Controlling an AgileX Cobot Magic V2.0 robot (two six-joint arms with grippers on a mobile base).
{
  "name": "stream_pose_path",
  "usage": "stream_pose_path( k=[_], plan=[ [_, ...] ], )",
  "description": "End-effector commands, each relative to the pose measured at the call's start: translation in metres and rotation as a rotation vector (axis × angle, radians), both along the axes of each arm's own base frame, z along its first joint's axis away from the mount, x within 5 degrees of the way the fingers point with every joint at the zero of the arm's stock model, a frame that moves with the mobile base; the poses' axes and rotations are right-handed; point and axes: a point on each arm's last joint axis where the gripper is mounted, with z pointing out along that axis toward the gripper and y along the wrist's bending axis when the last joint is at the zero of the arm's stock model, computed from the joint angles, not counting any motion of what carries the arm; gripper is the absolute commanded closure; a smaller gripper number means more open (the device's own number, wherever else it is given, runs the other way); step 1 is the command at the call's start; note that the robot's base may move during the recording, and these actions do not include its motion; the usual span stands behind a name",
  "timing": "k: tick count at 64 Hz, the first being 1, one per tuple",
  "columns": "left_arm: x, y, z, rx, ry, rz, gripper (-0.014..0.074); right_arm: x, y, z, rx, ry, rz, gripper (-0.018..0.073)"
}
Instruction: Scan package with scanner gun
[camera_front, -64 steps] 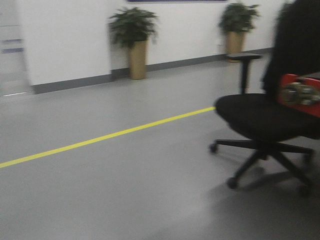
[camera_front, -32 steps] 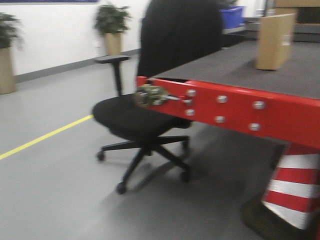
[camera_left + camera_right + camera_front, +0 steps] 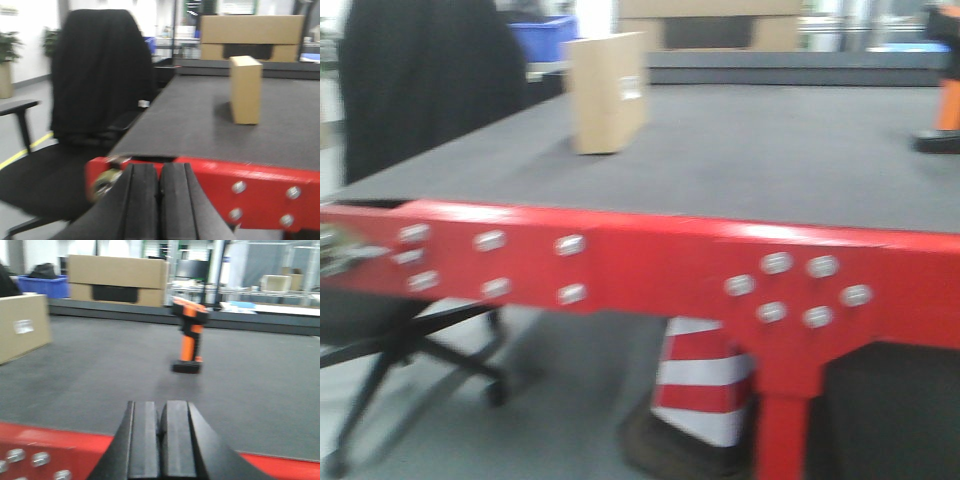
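Jaws on both arms are pressed together with nothing held; the left gripper (image 3: 160,200) and the right gripper (image 3: 161,440) are seen just short of the table's near edge. The package (image 3: 608,92) is stood upright at the far left of the grey table (image 3: 740,170), its white barcode label (image 3: 631,88) turned rightward, probably so it can be read from that side. The scanner gun (image 3: 189,337) is stood on its flat base at the far right, well apart from the package, with its handle apparently offered for grasping. A larger cardboard box (image 3: 117,280) is seen beyond. An office chair (image 3: 100,75) sits at the table's left, and a striped traffic cone (image 3: 705,395) beneath the red table frame (image 3: 650,265).
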Motion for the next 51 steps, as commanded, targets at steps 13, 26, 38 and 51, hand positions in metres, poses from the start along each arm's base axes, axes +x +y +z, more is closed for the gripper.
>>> stream_pose_path(
  k=[13, 26, 38, 51],
  plan=[
    [-0.0001, -0.0003, 0.0027, -0.007, -0.019, -0.006, 0.0689, -0.0003, -0.0001, 0.0044, -0.007, -0.026, -0.002, 0.0721],
    [-0.0001, -0.0003, 0.0027, -0.007, -0.019, -0.006, 0.0689, -0.0003, -0.0001, 0.0044, -0.007, -0.026, -0.002, 0.0721],
    [-0.0001, -0.0003, 0.0027, -0.007, -0.019, -0.006, 0.0689, -0.0003, -0.0001, 0.0044, -0.007, -0.026, -0.002, 0.0721],
    [-0.0001, -0.0003, 0.0027, -0.007, -0.019, -0.006, 0.0689, -0.0003, -0.0001, 0.0044, -0.007, -0.026, -0.002, 0.0721]
  ],
)
